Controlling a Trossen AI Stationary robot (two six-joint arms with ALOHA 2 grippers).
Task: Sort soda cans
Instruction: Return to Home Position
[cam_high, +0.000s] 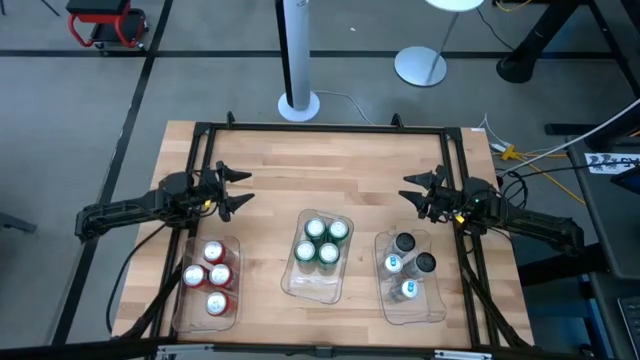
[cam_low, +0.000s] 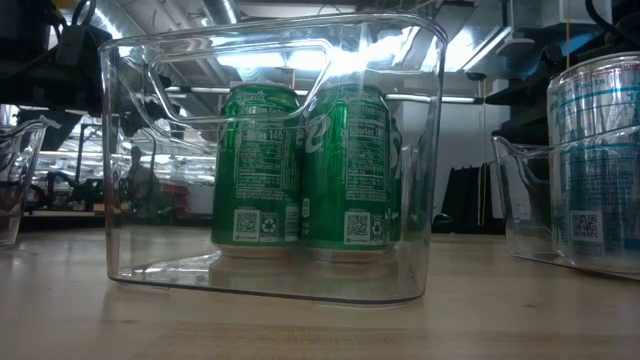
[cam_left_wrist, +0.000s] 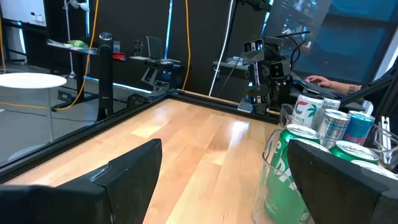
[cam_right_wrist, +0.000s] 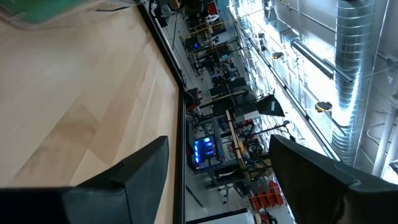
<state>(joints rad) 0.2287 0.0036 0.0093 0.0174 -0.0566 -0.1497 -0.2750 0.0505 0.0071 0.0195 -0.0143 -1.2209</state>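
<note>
High view shows four red soda cans (cam_high: 208, 276) in the left clear tray (cam_high: 190, 318), four green soda cans (cam_high: 321, 241) in the middle tray (cam_high: 315, 285) and four silver-grey soda cans (cam_high: 408, 264) in the right tray (cam_high: 425, 310). All stand upright, long axes vertical, tops facing up. Left hand (cam_high: 243, 189) and right hand (cam_high: 408, 189) hover over the desk (cam_high: 330, 165) at opposite sides, fingers apart, holding nothing.

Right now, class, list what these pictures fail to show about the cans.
Low view: two green cans hide the other two behind them.
Low view: the edge cuts off the left tray, so its red cans cannot be made out.
High view: labels on the silver cans are too small to read.
</note>
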